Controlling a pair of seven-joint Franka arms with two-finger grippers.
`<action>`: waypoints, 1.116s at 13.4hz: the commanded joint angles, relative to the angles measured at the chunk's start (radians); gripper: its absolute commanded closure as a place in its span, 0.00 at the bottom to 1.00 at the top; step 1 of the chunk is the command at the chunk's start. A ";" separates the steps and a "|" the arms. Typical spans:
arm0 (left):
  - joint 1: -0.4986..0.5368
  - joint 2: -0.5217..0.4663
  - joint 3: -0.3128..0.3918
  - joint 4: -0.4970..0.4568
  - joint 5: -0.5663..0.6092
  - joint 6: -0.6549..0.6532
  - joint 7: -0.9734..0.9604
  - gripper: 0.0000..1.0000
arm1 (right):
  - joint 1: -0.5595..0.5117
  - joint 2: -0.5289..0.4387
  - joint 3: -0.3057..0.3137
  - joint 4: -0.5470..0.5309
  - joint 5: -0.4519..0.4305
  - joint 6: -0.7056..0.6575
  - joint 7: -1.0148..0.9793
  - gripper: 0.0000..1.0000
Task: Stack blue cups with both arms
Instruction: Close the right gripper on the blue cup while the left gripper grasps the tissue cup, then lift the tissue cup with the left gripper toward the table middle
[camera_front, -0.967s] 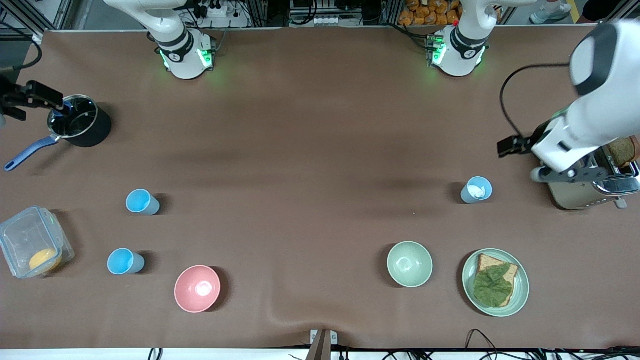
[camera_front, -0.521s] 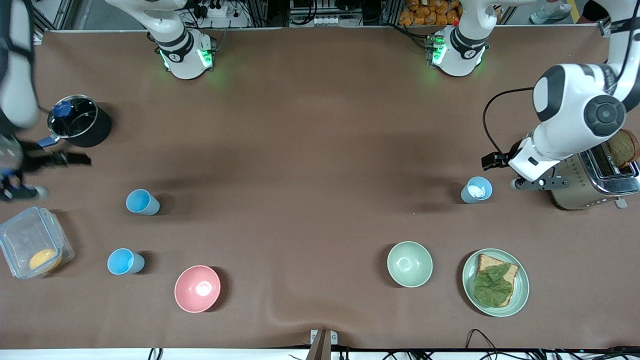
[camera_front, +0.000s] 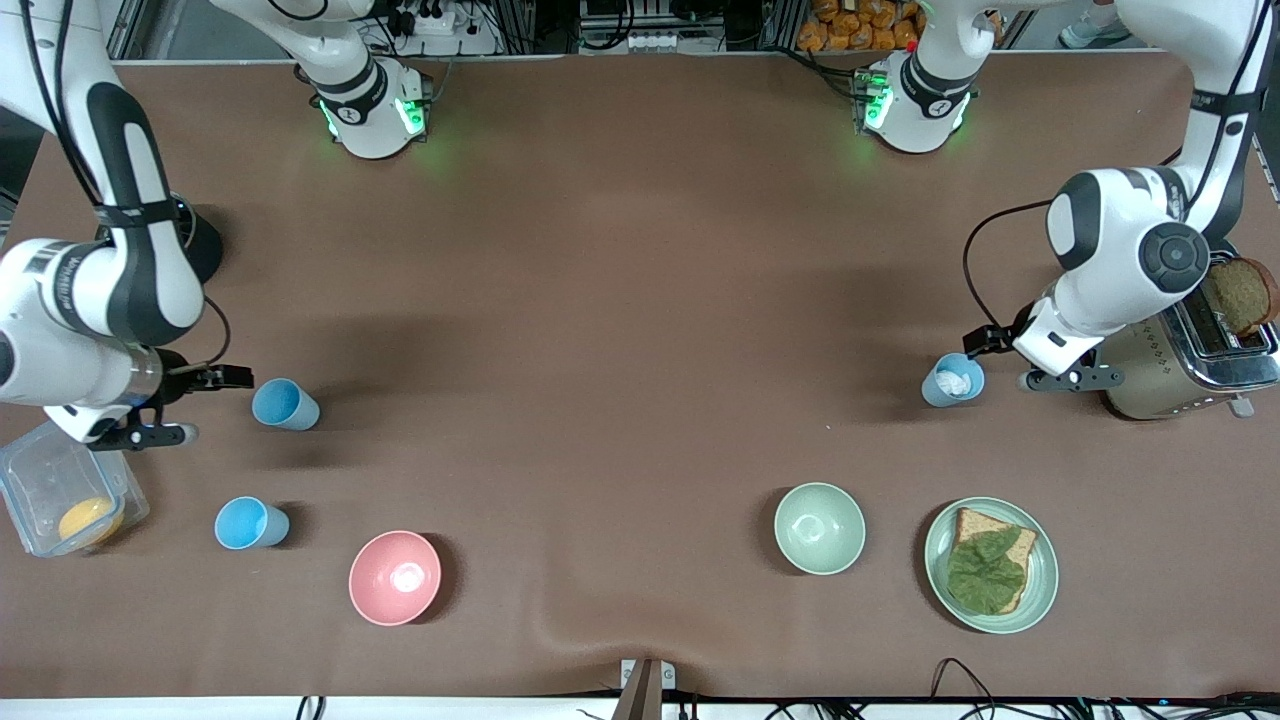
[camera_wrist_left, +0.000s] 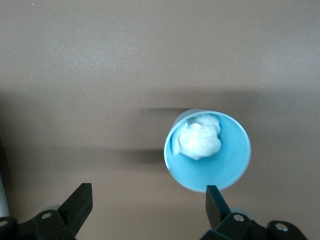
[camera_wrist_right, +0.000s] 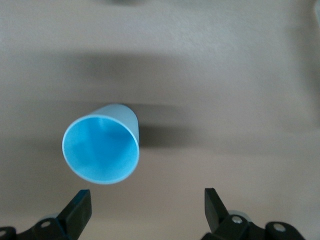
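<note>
Three blue cups stand upright on the brown table. A sky-blue cup (camera_front: 283, 404) is at the right arm's end, with a second sky-blue cup (camera_front: 248, 523) nearer the front camera. A paler cup (camera_front: 952, 381) with a white crumpled wad inside is at the left arm's end. My right gripper (camera_front: 218, 405) is open and empty, low beside the first cup, which also shows in the right wrist view (camera_wrist_right: 101, 147) just off the open gripper (camera_wrist_right: 147, 202). My left gripper (camera_front: 1000, 362) is open and empty beside the paler cup (camera_wrist_left: 207, 150), whose rim is close to one fingertip (camera_wrist_left: 215, 197).
A pink bowl (camera_front: 394, 577) and a pale green bowl (camera_front: 819, 527) sit nearer the front camera. A plate (camera_front: 1040, 590) holds bread with lettuce. A toaster (camera_front: 1170, 385) stands by the left gripper. A clear container (camera_front: 40, 470) and a black pot (camera_front: 205, 245) are by the right arm.
Both arms have swung in from the table's ends and come down. The right gripper now sits beside the sky-blue cup, the left gripper beside the paler cup. No cup has moved.
</note>
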 joint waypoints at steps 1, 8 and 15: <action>0.012 0.044 -0.007 0.002 -0.009 0.059 0.024 0.05 | 0.001 0.073 0.000 -0.006 0.008 0.072 -0.009 0.00; 0.005 0.110 -0.009 0.033 -0.017 0.073 0.022 1.00 | -0.007 0.113 0.000 -0.013 0.103 0.078 -0.015 1.00; -0.006 0.109 -0.098 0.133 -0.055 0.027 -0.037 1.00 | -0.021 0.072 0.000 0.005 0.103 0.032 -0.204 1.00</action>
